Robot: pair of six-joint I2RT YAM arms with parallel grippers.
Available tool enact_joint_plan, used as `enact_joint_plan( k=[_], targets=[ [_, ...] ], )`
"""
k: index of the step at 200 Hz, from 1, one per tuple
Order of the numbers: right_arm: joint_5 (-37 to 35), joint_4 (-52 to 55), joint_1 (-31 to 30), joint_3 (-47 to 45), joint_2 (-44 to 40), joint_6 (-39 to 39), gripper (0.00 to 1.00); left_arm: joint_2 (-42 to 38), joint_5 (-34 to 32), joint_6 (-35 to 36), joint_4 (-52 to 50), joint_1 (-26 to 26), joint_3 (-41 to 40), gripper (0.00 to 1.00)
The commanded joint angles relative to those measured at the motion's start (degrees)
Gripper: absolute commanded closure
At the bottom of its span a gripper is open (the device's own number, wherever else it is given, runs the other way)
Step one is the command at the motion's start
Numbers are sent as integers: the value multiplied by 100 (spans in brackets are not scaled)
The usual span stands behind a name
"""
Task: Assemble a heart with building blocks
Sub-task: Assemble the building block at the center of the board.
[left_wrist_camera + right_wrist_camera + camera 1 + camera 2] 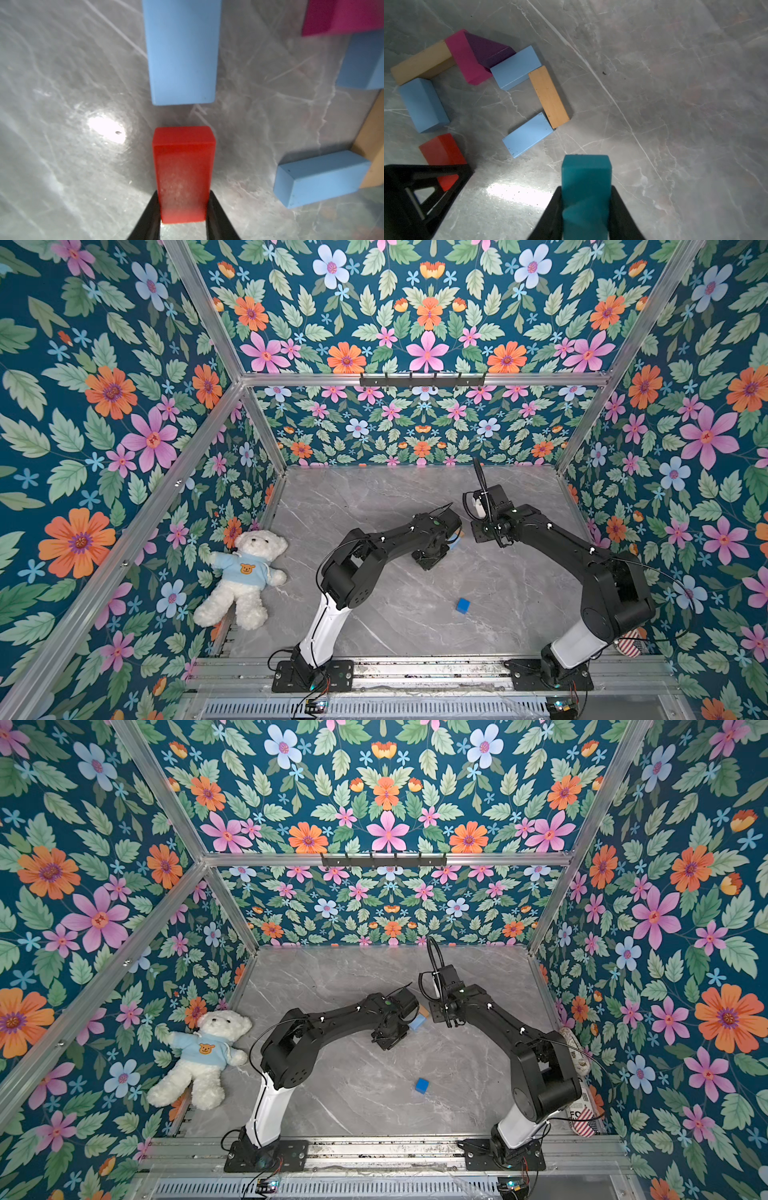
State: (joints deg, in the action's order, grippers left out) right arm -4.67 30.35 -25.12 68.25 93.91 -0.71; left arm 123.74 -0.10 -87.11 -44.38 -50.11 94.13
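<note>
Top views: both arms meet mid-tabletop [374, 506] and their wrists hide most of the heart; only a light blue bit [417, 1024] and a tan bit [424, 1010] peep out btwn them. The cube [462, 605] lies alone nearer the arm bases, well apart from the rest. A bear [245, 572] sits by the wall, not involved. Left wrist view: L tool [183, 195] is clamped on the red block [182, 166], jaws narrow on its long sides. A light blue block [181, 52] lies straight ahead, roughly in line, w/ a small gap btwn them. Can't tell if red touches the tabletop yet. Right wrist view: R tool [586, 191] grips the teal block [585, 172], held off to the side. The heart [515, 66] is part built: purple wedge [488, 49] in the notch, magenta, tan and light blue blocks down both sides, lower end open. Step in hand is prob. seating red as the next link on its side. To do it well: keep red's long axis aligned w/ its neighbour, keep it flat, nudge the gap shut w/o shoving that block, then open and lift straight up. Keep R tool clear till then; teal and the cube look like they go last.
</note>
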Motion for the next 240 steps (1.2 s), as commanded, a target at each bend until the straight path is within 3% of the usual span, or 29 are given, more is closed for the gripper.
enact_joint_plan(
  k=[1,240],
  targets=[
    [36,93,-7,39,49,71,100,58,-78,88,-127,62,-4,69],
    [264,173,-1,243,532,58,100,16,-34,168,-176,194,-92,65]
  ],
)
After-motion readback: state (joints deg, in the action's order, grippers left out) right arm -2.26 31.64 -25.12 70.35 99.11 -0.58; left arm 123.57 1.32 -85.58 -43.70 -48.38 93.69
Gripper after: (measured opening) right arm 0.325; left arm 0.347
